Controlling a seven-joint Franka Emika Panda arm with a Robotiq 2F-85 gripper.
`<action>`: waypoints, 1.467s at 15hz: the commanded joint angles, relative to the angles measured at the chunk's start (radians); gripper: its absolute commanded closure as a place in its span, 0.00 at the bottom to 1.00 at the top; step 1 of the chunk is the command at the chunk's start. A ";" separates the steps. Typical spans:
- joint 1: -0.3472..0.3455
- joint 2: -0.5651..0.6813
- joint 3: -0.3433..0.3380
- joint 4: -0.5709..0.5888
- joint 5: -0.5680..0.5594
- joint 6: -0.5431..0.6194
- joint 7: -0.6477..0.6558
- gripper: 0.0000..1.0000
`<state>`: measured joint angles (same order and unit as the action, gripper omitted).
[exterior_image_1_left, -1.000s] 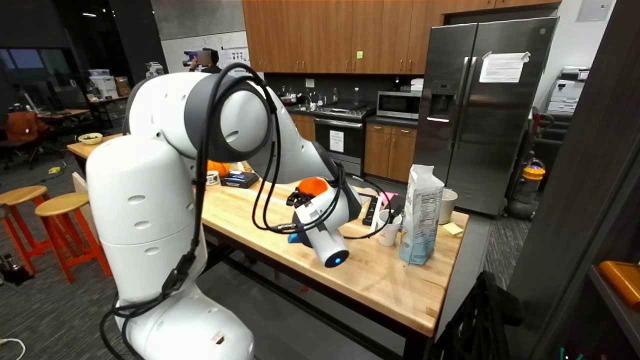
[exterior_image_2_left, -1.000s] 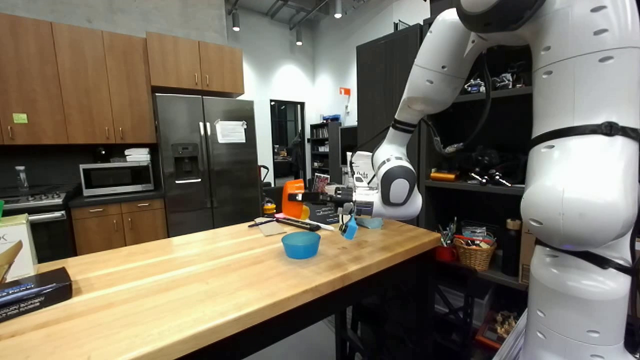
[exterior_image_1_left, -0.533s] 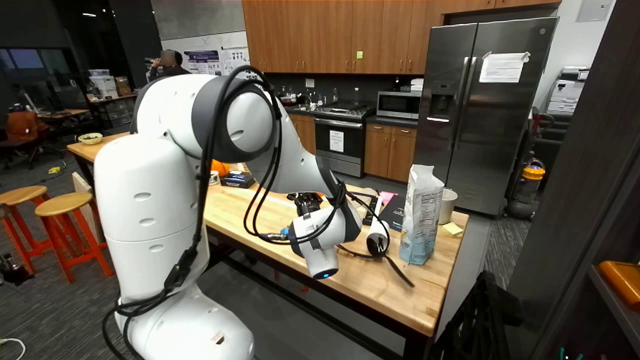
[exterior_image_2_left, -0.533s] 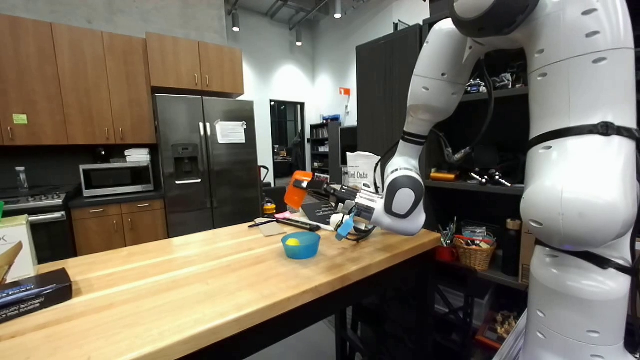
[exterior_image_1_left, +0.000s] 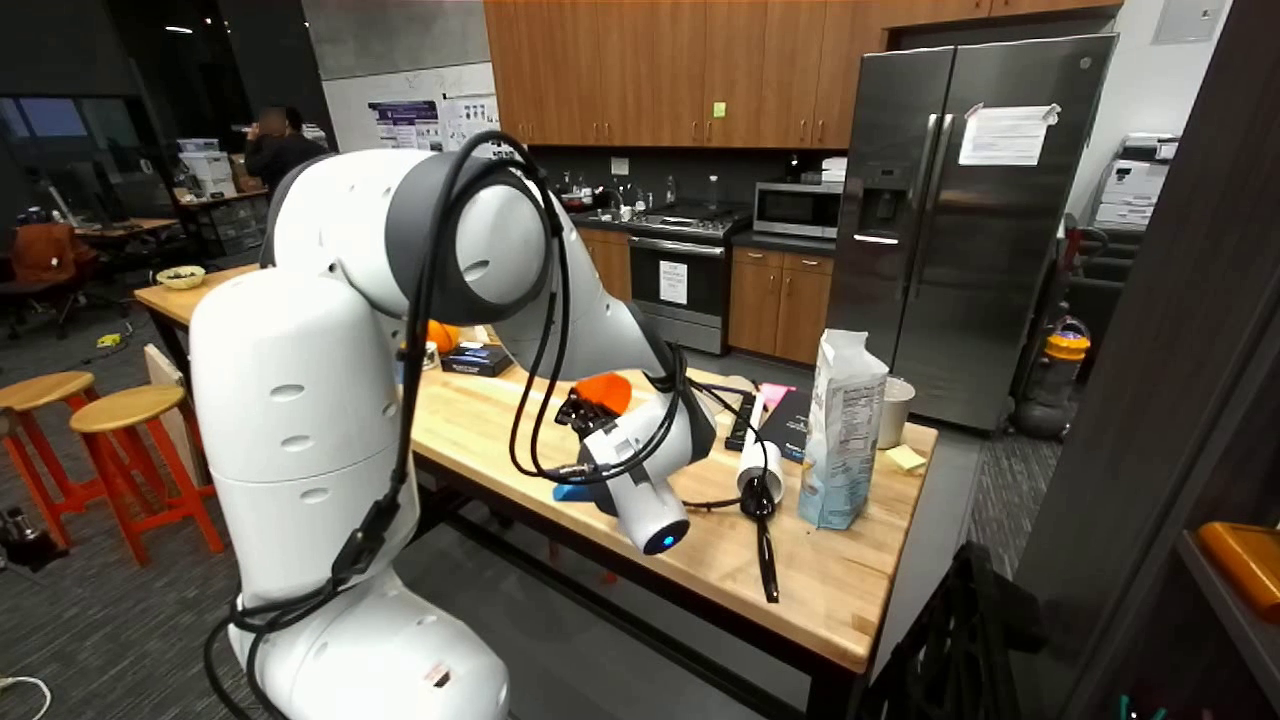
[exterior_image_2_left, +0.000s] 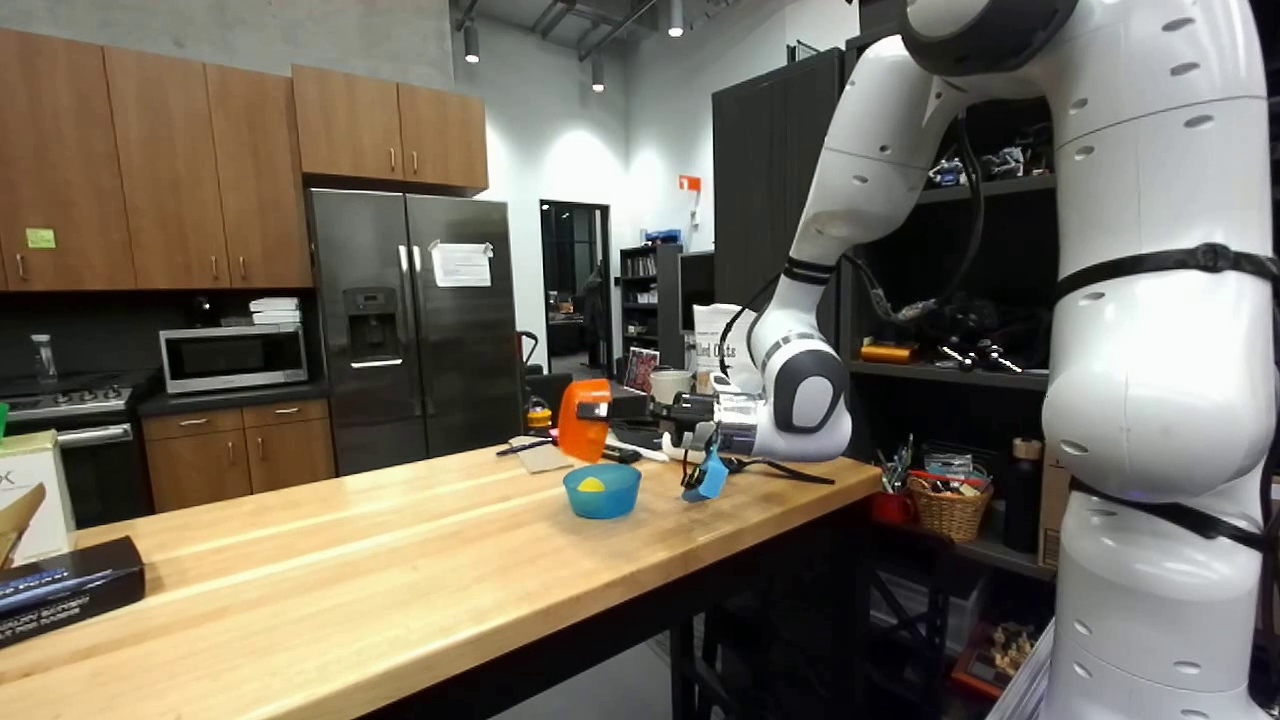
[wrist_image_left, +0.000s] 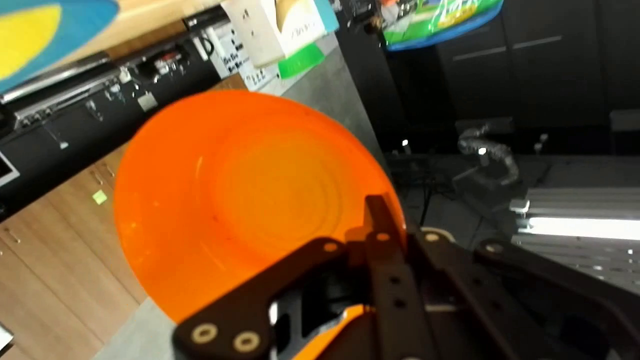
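My gripper (exterior_image_2_left: 600, 411) is shut on the rim of an orange bowl (exterior_image_2_left: 580, 432). The bowl is turned on its side above the table (exterior_image_2_left: 400, 540). In the wrist view, one finger is inside the rim and the inside of the orange bowl (wrist_image_left: 280, 185) looks empty. A blue bowl (exterior_image_2_left: 603, 505) stands upright on the table just below the orange bowl. A yellow object (exterior_image_2_left: 590, 485) shows in the blue bowl. The blue bowl (wrist_image_left: 95, 25) and the yellow object (wrist_image_left: 25, 40) also show in the wrist view. In an exterior view, the orange bowl (exterior_image_1_left: 605, 391) is partly hidden by the gripper.
A white cup (exterior_image_1_left: 752, 458) lies tipped over, with a black utensil (exterior_image_1_left: 767, 560) reaching out of it. An oats bag (exterior_image_1_left: 843, 440), a metal pot (exterior_image_1_left: 896, 410) and a black strip (exterior_image_1_left: 741, 420) stand or lie nearby. A black box (exterior_image_2_left: 70, 590) lies at the table's far end.
The yellow object has gone from the orange bowl into the blue bowl. The gripper tilted up, then came back down. The white cup fell over and the black utensil slid outward.
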<state>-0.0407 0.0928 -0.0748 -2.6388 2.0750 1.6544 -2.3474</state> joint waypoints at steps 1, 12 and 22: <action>0.023 -0.075 0.010 0.015 -0.133 0.190 0.033 0.99; 0.077 -0.185 0.118 0.140 -0.731 0.417 0.241 0.99; 0.102 -0.091 0.141 0.305 -1.025 0.402 0.239 0.99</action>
<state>0.0526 -0.0445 0.0636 -2.3901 1.0838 2.0533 -2.0773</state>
